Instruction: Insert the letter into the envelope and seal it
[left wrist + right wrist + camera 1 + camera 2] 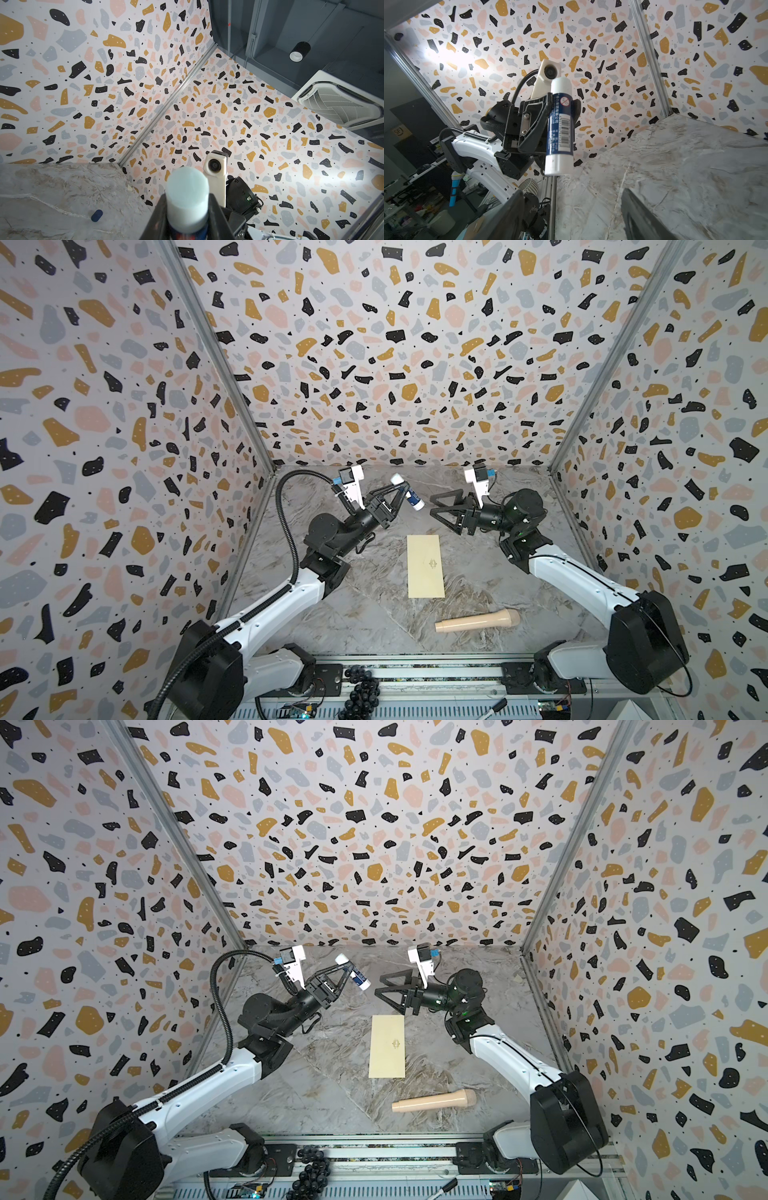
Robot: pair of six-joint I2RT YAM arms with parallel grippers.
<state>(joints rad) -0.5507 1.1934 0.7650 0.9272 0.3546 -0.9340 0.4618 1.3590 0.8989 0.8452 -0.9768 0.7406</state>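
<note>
The envelope (425, 566) lies flat in the middle of the bench (365, 618), a long pale cream-yellow paper rectangle with crisp corners and a small faint emblem on its upward face, seen in both top views (387, 1046). It looks closed and smooth. What is inside cannot be told, and no part of the letter shows outside it.

The bench has a grey marble pattern with brownish veins and a slight sheen. The walls around it are printed with terrazzo chips in black, ochre, pink and grey.

The left claw (404, 490) is raised above the far part of the bench, clamped on a glue stick (560, 124). This is a white plastic cylinder with a dark blue label and barcode around its middle, held tilted by that labelled part. In the left wrist view its end (187, 199) is a pale, matte, round face.

The right claw (433, 506) hovers near the glue stick with its black triangular fingers spread apart and nothing between them.

A dark blue cap (96, 215) lies on its side on the bench. Nearer the front, well apart from the envelope, lies a smooth tan pestle-shaped stick (478, 621) with a wider rounded head.
</note>
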